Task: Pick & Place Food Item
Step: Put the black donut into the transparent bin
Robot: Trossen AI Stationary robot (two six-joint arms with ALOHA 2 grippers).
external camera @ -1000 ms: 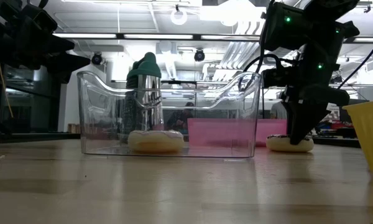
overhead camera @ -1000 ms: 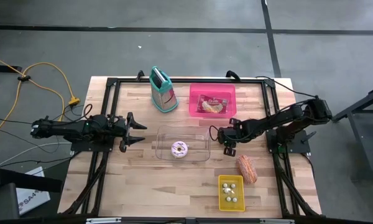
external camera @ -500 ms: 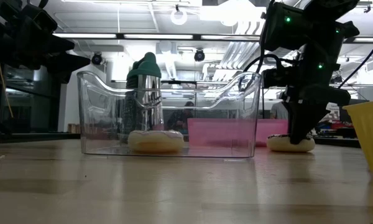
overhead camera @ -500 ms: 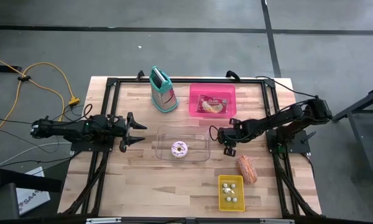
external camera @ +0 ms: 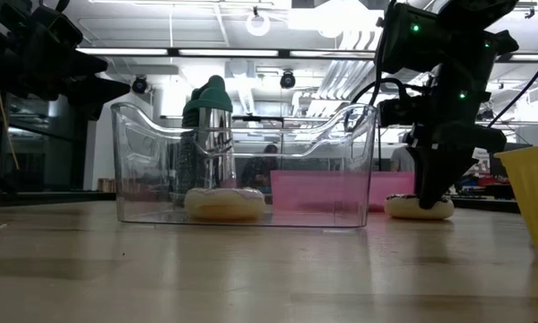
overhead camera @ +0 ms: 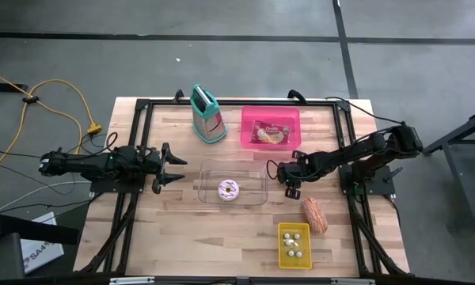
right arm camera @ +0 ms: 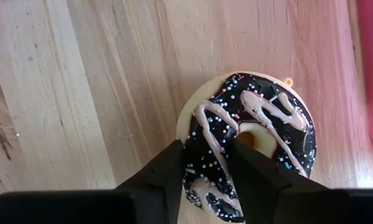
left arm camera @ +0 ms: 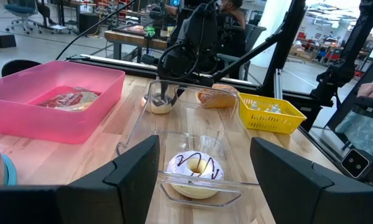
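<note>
A chocolate-iced donut with pink stripes and sprinkles lies flat on the wooden table, just right of a clear plastic container. My right gripper points steeply down onto it and is shut on its ring; the low view shows the gripper on the donut. Inside the container lies a white-and-pink iced donut. My left gripper waits open and level at the table's left, pointing at the container, holding nothing. My right gripper pinches one section of the chocolate donut's ring between its two fingers. One finger stands at the outer rim, the other at the edge of the hole. The fingers come from above, slanting down. The donut lies flat on the table.
A pink bin with a wrapped snack stands at the back, a metal grater to its left. Near the front right lie a brown bread-like piece and a yellow basket of small items. A black frame edges the table.
</note>
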